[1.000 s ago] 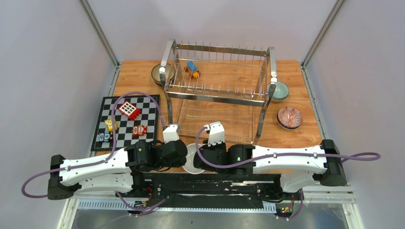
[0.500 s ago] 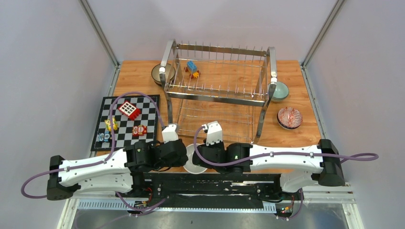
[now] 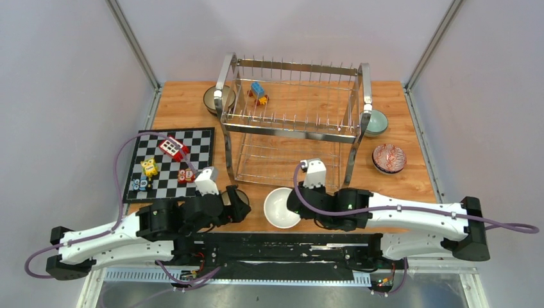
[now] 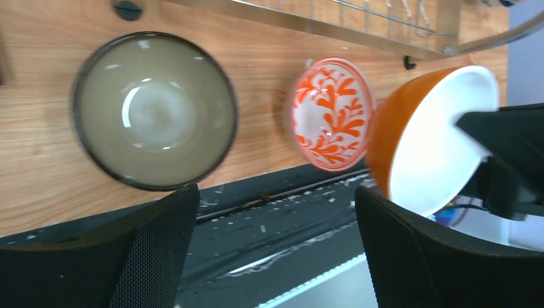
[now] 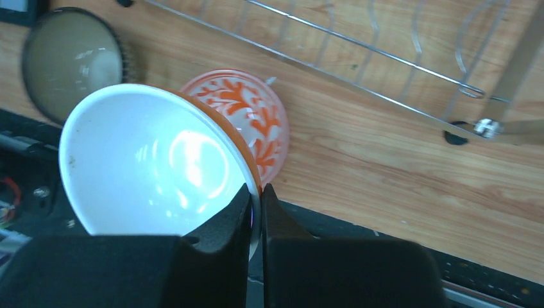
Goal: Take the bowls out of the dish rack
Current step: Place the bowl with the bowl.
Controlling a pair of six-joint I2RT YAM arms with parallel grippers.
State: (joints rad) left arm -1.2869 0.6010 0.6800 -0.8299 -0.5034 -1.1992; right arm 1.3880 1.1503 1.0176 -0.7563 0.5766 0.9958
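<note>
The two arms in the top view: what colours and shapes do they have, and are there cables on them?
Both the left arm and the right arm have long white links joined by rounded black joints. A purple cable runs along each. Each wrist carries a small white block. The left gripper has black fingers with a fine mesh texture.

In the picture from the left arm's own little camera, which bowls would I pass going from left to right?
dark-rimmed beige bowl → red-and-white leaf-patterned bowl → orange bowl, white inside and tilted on its side.
</note>
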